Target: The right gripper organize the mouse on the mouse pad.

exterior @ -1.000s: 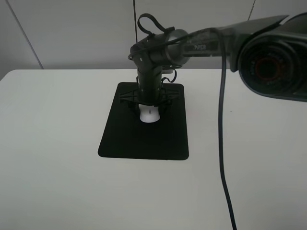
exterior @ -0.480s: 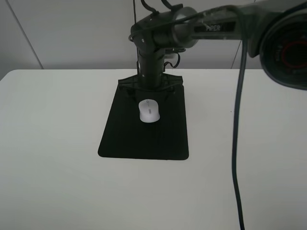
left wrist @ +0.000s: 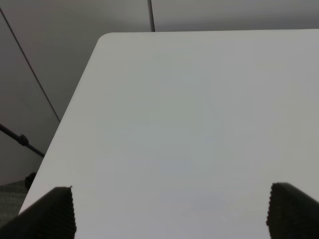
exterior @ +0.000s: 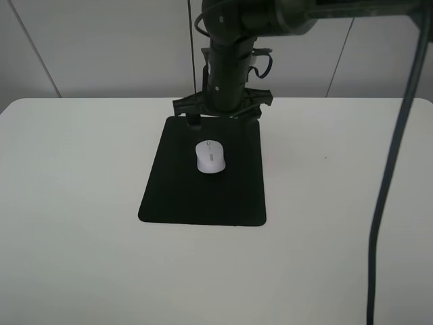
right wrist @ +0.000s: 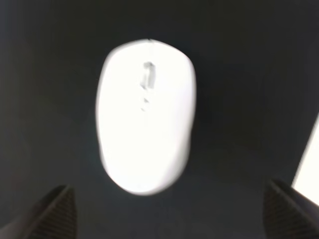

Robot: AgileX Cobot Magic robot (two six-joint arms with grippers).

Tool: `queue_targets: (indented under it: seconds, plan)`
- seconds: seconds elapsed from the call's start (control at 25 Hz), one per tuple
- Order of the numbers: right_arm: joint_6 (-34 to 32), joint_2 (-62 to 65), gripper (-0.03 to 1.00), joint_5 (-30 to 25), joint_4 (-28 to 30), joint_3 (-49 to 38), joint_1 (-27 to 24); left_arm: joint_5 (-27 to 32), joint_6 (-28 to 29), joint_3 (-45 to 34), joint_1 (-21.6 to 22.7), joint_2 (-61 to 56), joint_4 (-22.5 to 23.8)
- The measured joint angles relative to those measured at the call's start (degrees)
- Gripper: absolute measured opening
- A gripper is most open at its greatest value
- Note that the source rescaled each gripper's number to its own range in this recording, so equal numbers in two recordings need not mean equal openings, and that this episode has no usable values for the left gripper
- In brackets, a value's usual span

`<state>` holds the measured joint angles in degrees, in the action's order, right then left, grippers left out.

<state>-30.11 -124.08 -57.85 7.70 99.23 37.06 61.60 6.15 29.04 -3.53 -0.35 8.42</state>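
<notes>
Left wrist view: the left gripper (left wrist: 172,213) hangs spread wide and empty over the bare white table (left wrist: 189,114), well apart from the work.

Exterior high view: the mouse (exterior: 210,156) lies flat on the far-middle part of the mouse pad (exterior: 203,200), scroll wheel pointing away, in the same spot as 0.5 s ago. The right gripper (exterior: 225,116), which straddled the mouse 1 s ago, has risen to the pad's far edge. Its jaws stand wide and hold nothing.

Judgement: release is made, placement appears complete, and only withdrawal remains.

Markings: none legible on mouse, pad or arm; the right wrist view is blurred.
</notes>
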Motion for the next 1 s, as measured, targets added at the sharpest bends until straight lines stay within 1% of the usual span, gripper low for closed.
queue_targets:
  seconds: [0.2, 0.4, 0.56, 0.76, 0.88, 1.0]
  plan:
    - [2.71, 6.79, 0.88, 4.02, -2.2, -11.56, -4.66, 0.0, 0.0, 0.0, 0.0, 0.0, 0.0]
    - [4.97, 16.33, 0.88, 7.68, -2.33, -25.28, -12.36, 0.0, 0.0, 0.0, 0.0, 0.0, 0.0]
    - [5.92, 24.76, 0.88, 8.23, -2.22, -35.14, -19.74, 0.0, 0.0, 0.0, 0.0, 0.0, 0.0]
    - [8.04, 36.7, 0.88, 8.56, -2.18, -46.41, -27.28, 0.0, 0.0, 0.0, 0.0, 0.0, 0.0]
    - [8.8, 45.67, 0.88, 8.98, -2.18, -52.09, -29.95, 0.0, 0.0, 0.0, 0.0, 0.0, 0.0]
    - [9.15, 54.62, 0.88, 9.35, -2.24, -56.44, -30.34, 0.0, 0.0, 0.0, 0.0, 0.0, 0.0]
